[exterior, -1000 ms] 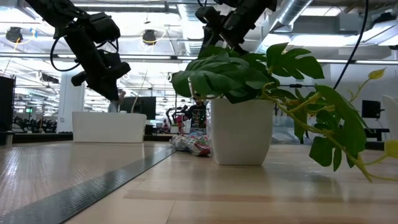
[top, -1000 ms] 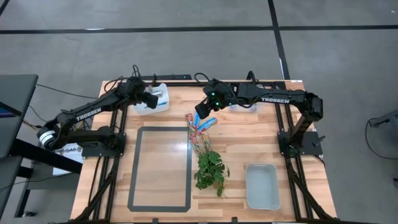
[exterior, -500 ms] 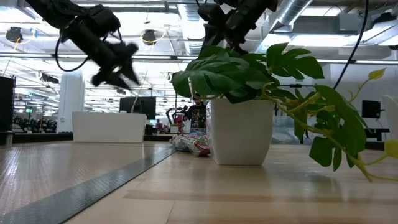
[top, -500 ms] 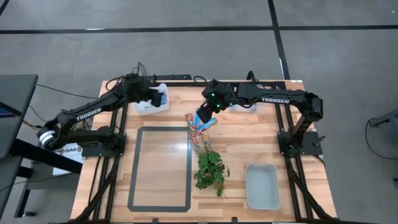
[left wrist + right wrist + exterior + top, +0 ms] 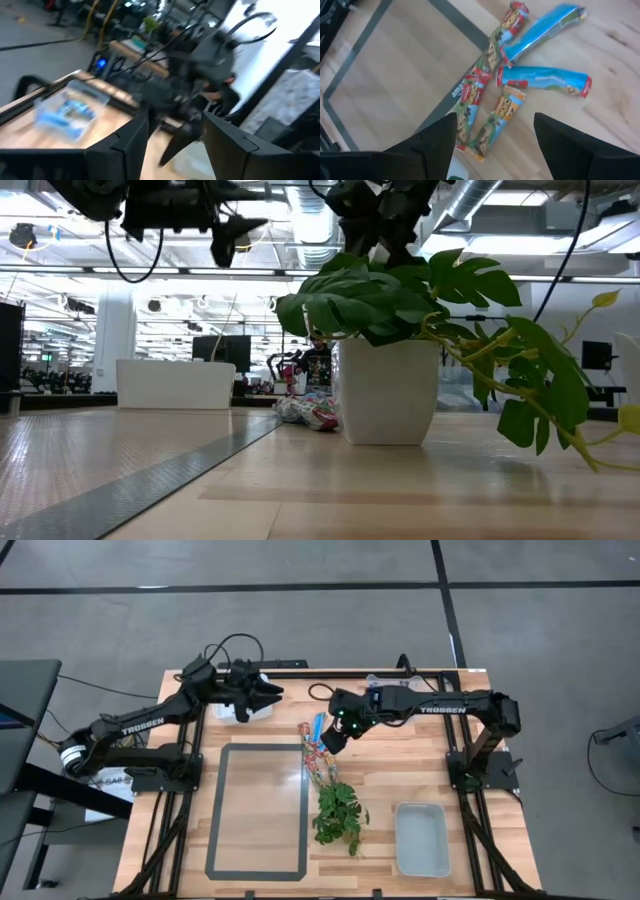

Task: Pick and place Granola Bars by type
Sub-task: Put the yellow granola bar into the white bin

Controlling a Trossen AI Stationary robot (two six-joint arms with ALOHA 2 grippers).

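On the wooden table [image 5: 270, 870] we see, largest first, a rectangle outlined in dark tape [image 5: 258, 810] on the left half, with a potted plant [image 5: 338, 812] just right of it near the middle. In the low view the plant's white pot [image 5: 388, 392] blocks much of the far side.

Next, two arms. The left arm [image 5: 150, 720] reaches over the far left corner, with the left gripper [image 5: 268, 692] up in the air beside a small white bin [image 5: 240, 712]. From its wrist view we see its fingers [image 5: 131, 139] spread apart with nothing between them. That view is blurred, but it does show a clear bin with blue bars [image 5: 70, 111] on the far edge of the table.

The right arm [image 5: 440, 705] stretches from the right side toward the centre. The right gripper [image 5: 332, 738] hangs over the Granola Bars [image 5: 318, 752], jaws wide apart and empty. Its fingers [image 5: 436, 140] frame the pile from above without touching it.

An empty grey tray [image 5: 421, 838] sits on the near right.

The bars lie loose on the wood between the tape rectangle's far right corner and the plant. In the right wrist view we count two blue-and-white bars [image 5: 542, 80] lying side by side, and red multicolour bars [image 5: 495, 120] touching them and overlapping the tape line. In the low view the pile [image 5: 308, 412] shows just left of the pot.
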